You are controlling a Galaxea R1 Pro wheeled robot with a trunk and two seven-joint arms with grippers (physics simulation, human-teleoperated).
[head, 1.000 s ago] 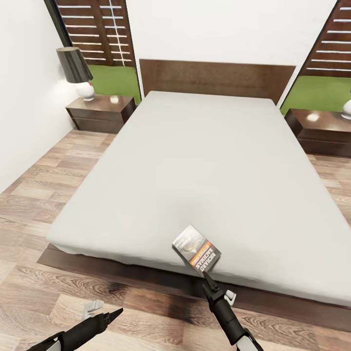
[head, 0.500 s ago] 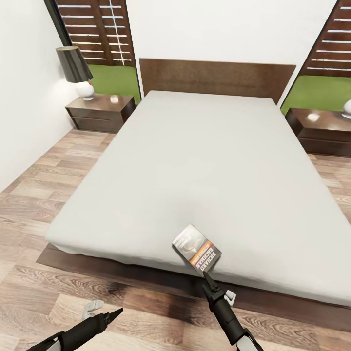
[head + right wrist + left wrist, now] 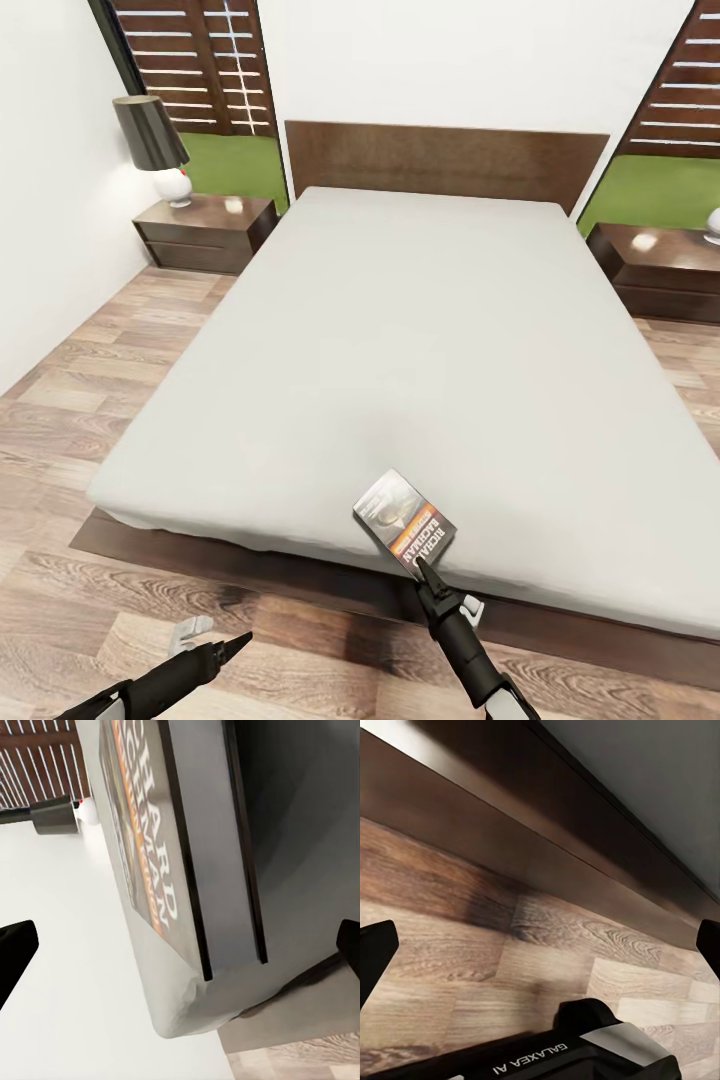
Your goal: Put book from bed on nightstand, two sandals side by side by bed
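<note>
Dark-covered book (image 3: 404, 517) overhangs the bed (image 3: 420, 360) edge, hiding whether the wide right tool (image 3: 422, 570) touches it.

White walls (image 3: 430, 50), wood-plank floor (image 3: 70, 420), slatted fence behind windows (image 3: 200, 60), black-shaded lamp (image 3: 155, 140); second lamp (image 3: 712, 225) probably, cropped.

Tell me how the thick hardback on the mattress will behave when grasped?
The thick dark-covered hardback book probably feels light and may hardly flex. Lying flat near the pale grey mattress edge, it will likely slide, not roll. The right tool is open.
</note>
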